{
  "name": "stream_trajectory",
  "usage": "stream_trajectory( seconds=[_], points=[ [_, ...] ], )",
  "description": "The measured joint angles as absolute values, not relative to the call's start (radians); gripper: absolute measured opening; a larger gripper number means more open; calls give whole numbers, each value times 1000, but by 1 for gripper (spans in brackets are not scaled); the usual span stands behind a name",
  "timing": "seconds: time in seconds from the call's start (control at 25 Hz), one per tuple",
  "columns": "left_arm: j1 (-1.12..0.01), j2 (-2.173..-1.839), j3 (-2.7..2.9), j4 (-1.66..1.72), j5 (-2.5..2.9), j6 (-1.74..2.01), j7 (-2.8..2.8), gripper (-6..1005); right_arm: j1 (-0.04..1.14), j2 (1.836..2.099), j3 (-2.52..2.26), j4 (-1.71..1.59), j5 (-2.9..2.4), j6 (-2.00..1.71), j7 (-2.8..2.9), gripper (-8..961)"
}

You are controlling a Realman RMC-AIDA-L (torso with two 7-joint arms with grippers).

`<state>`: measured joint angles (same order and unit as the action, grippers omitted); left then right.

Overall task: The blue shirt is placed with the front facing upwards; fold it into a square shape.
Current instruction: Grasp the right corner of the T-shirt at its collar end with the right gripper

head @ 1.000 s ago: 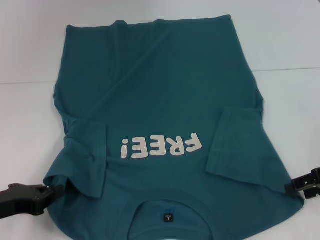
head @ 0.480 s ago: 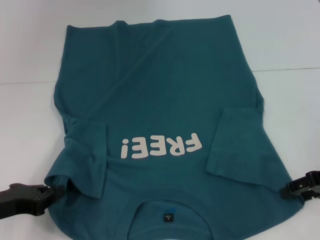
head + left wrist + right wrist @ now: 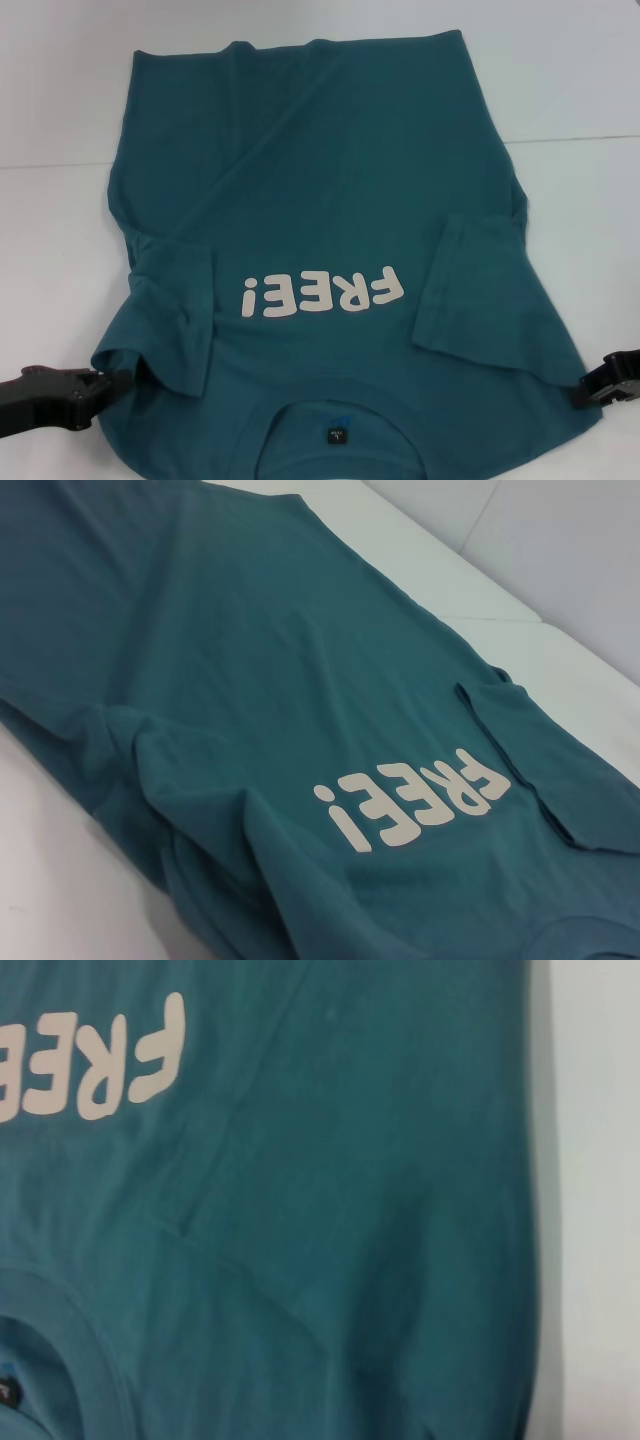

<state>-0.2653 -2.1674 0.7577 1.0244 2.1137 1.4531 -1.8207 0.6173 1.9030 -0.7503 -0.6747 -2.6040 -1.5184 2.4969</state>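
Observation:
The blue shirt lies front up on the white table, its collar toward me and its hem at the far side. White "FREE!" lettering crosses the chest, and a small dark label shows inside the neck. Both short sleeves are folded inward onto the body. My left gripper is closed on the shirt's near left shoulder edge. At the near right shoulder edge sits my right gripper. The left wrist view shows the shirt and its lettering, and the right wrist view shows the shirt by the collar.
The white table surrounds the shirt, with a seam line running across it behind the shirt's middle. Bare tabletop shows to the left and right of the cloth.
My right gripper has slid a little outward and toward me along the shirt's right shoulder edge. The left gripper and the shirt have stayed almost still.

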Motion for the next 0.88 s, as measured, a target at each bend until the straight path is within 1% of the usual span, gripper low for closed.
stream_trajectory(
  seconds=[0.28,0.52,0.72,0.88],
  points=[
    [-265,-2167,758,1026,2114,1458,-1821,3,617,1904,-745,-685,-2613,-1520,2493,311],
    [-265,-2167,751,1030,2114,1471,-1824,3,619,1904,-744,-686,-2609,-1520,2480,105],
    [-266,-2167,748,1032,2114,1480,-1827,3,620,1901,-725,-687,-2605,-1526,2455,10],
    [-268,-2164,739,1036,2114,1503,-1829,3,618,1893,-676,-691,-2590,-1562,2418,11]
  ],
)
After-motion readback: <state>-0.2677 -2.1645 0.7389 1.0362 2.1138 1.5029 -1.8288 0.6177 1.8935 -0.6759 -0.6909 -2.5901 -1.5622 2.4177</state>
